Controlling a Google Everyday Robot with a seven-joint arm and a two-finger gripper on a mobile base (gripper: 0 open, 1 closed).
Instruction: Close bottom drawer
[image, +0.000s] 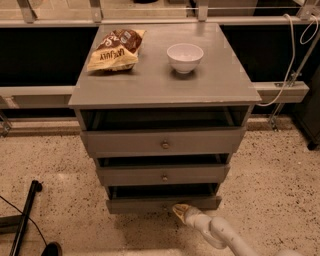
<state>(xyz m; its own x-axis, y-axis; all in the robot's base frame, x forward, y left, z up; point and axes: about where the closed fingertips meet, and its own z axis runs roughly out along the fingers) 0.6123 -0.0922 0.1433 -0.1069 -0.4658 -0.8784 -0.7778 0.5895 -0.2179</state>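
Observation:
The grey wooden cabinet (165, 80) has three drawers, all pulled partly out. The bottom drawer (140, 204) is the lowest, with a plain grey front and a shallow dark box showing above it. Its knob shows just left of my gripper. My gripper (178, 210) sits at the front of the bottom drawer, right of its middle, with its pale tip against the drawer face. My white arm (220, 234) reaches in from the lower right. The middle drawer (164, 175) and the top drawer (164, 142) show their round brass knobs.
A snack bag (116, 49) and a white bowl (185, 57) rest on the cabinet top. A black pole (24, 220) lies on the speckled floor at the lower left. A white cable (292, 55) hangs at the right by a rail.

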